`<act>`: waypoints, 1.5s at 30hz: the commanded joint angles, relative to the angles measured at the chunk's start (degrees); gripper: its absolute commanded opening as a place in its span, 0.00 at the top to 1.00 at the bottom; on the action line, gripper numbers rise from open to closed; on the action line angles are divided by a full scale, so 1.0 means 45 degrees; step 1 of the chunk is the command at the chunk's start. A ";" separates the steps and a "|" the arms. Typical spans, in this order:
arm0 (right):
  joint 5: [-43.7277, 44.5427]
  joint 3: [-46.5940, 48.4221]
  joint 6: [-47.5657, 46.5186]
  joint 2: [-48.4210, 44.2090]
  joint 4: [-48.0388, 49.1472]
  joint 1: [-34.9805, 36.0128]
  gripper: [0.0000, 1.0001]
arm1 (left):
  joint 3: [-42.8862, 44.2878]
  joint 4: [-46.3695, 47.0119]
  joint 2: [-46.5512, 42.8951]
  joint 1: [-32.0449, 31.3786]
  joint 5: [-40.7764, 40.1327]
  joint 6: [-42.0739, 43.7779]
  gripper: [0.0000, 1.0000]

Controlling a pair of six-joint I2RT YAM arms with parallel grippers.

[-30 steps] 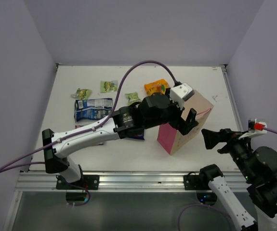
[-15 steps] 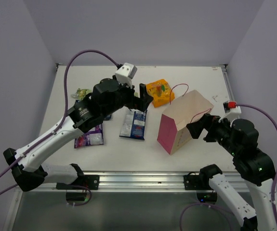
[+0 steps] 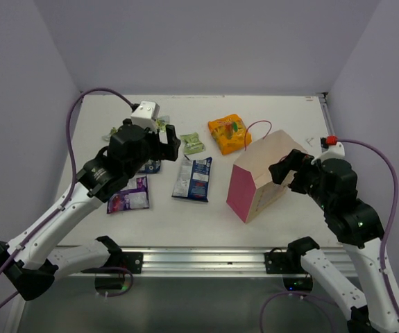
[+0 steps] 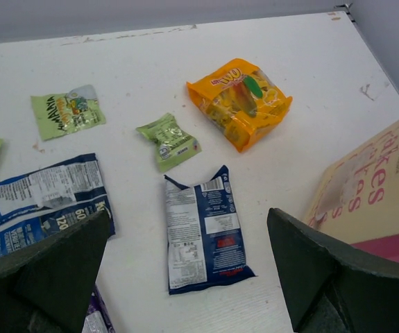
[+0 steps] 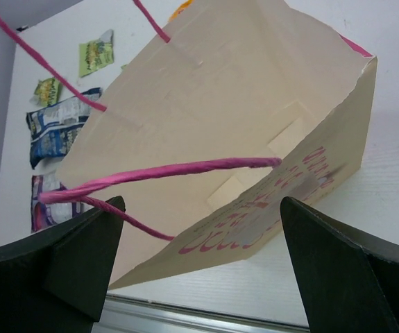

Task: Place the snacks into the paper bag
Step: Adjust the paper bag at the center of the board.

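Left pincer (image 3: pixel 168 143), spread and empty, is nearer the dark blue packet (image 3: pixel 192 179) lying at its five o'clock, long axis twelve-to-six; right pincer (image 3: pixel 287 166), spread, sits at the paper bag's (image 3: pixel 261 173) three o'clock.

Two matching arms here: the left arm (image 3: pixel 46 223) and the right arm (image 3: pixel 345 208) both wear smooth white shells over chunky black joint housings. A thin purple cable (image 3: pixel 68 139) runs from each wrist, with a white camera box (image 3: pixel 144 112) on the left wrist and a small red cap (image 3: pixel 332 140) on the right. The fingers (image 4: pixel 322 267) are broad, matte wedges, very dark, almost black.
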 commanded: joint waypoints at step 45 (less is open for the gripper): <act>0.2858 0.2998 -0.5229 0.4822 0.1169 -0.1738 0.22 | -0.2061 0.2162 0.0048 0.1073 0.1954 0.1184 0.00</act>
